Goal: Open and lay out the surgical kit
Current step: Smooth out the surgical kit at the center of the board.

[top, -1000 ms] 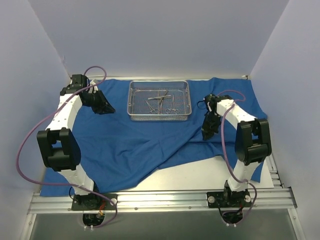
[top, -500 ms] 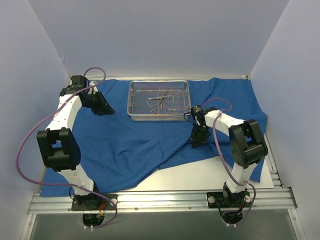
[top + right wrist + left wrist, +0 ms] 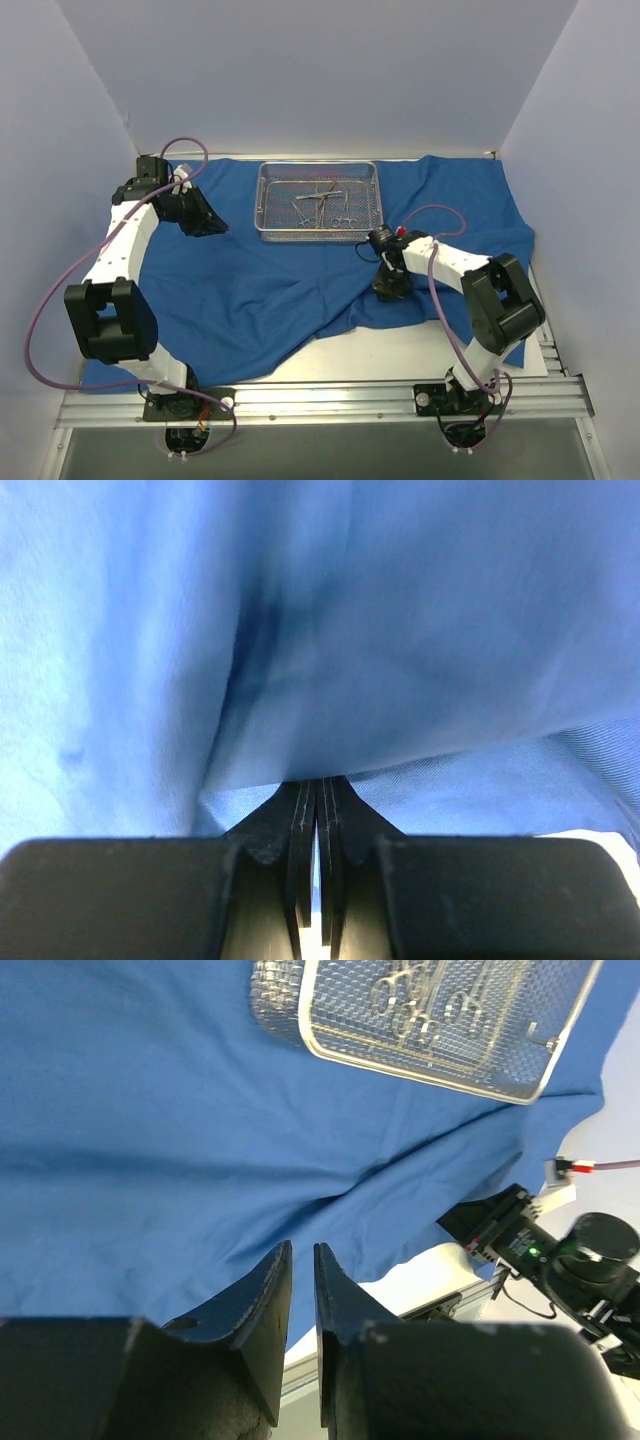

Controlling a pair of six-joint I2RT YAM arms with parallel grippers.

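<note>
Top external view: the blue cloth wrap (image 3: pixel 250 290) lies opened over most of the table (image 3: pixel 400 350). It reaches the far edge and the left edge and spills over the right edge. The wire-mesh tray (image 3: pixel 318 237) sits on it at the middle of the far edge, with the steel instruments (image 3: pixel 322 205) lying inside, crossed over one another.

One flap is not yet flat. A ridge of folds runs from just in front of the tray toward the near-left corner, leaving bare tabletop along the near edge right of centre.

The right gripper (image 3: pixel 388 288) is down on that ridge, just near of the tray's right end. In its wrist view the fingers (image 3: pixel 300 815) are pressed together with the cloth's hem right at their tips, so they seem to pinch the fold. The left gripper (image 3: pixel 210 225) hovers over the cloth near the far-left corner, its fingers (image 3: pixel 262 1300) parted by only a narrow slit and holding nothing.

The step in hand looks like spreading the wrap. The next move probably calls for drawing the pinched flap toward the near edge without dragging the tray, then lifting the instruments out.

The table is pale, with a metal rail (image 3: pixel 330 400) carrying the arm bases along its near edge. Plain pale walls (image 3: pixel 320 80) enclose the left, right and far sides.
</note>
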